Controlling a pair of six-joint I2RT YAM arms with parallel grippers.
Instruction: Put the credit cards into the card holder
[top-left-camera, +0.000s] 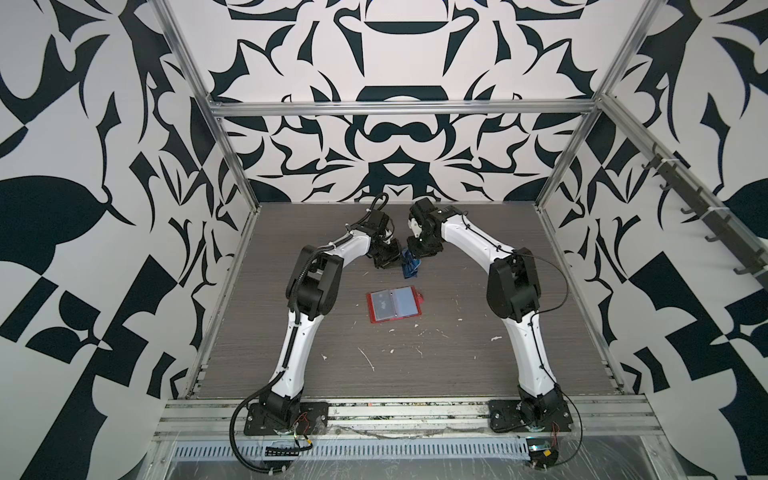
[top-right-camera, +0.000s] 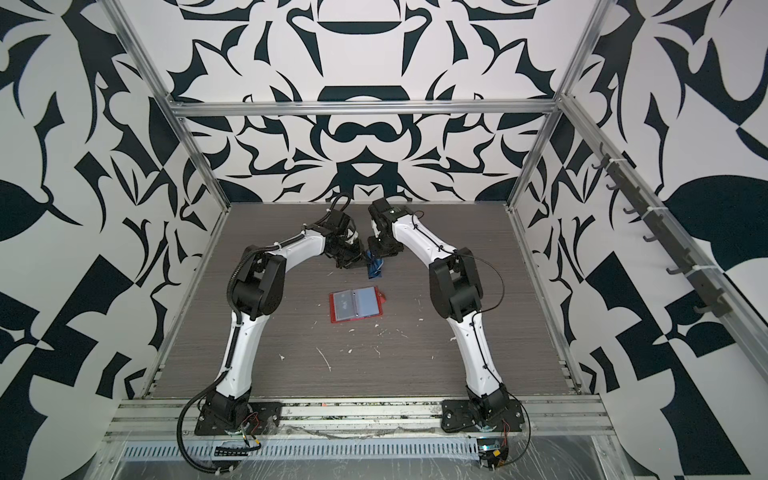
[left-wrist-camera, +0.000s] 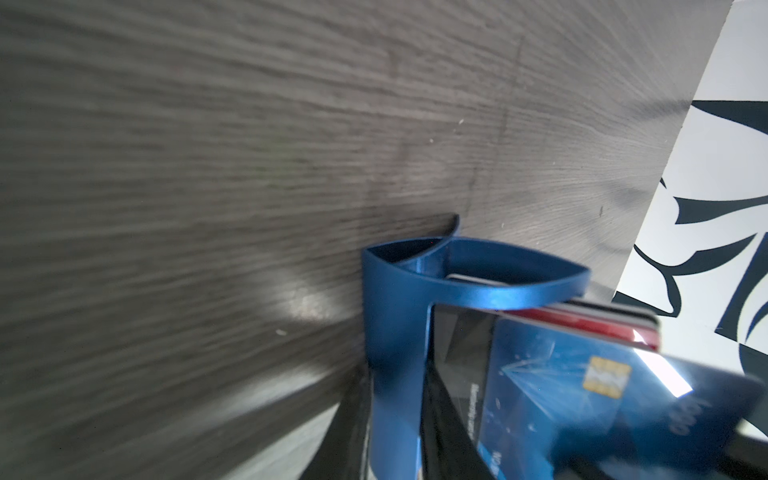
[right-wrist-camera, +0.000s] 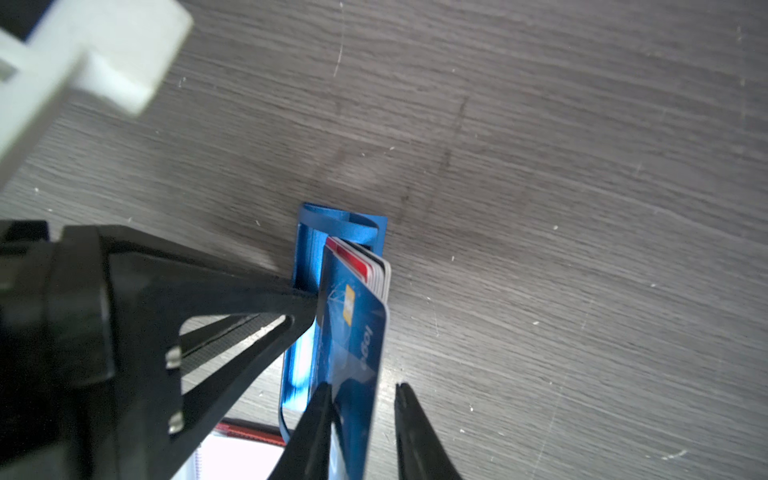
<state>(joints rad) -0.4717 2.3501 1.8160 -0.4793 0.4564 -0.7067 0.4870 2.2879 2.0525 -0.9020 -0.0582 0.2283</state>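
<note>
Locating the plastic credit cards (right-wrist-camera: 379, 274): where do they stand? (Student)

Upright in the small blue plastic rack (top-left-camera: 409, 266), at the far centre of the grey wood-grain surface (top-left-camera: 457, 353). The blue chip card (right-wrist-camera: 353, 332) is frontmost, with a red card (right-wrist-camera: 353, 259) behind it. (Tutor)

And each claw? (Student)

The left claw (top-left-camera: 395, 262) pinches the rack's side wall. The right claw (right-wrist-camera: 361, 392) is spread astride the blue chip card, with one finger (right-wrist-camera: 318, 415) touching it and the other clear. The red booklet card holder (top-left-camera: 369, 307) lies open and flat at mid-surface, apart from the rack. (Tutor)
</note>
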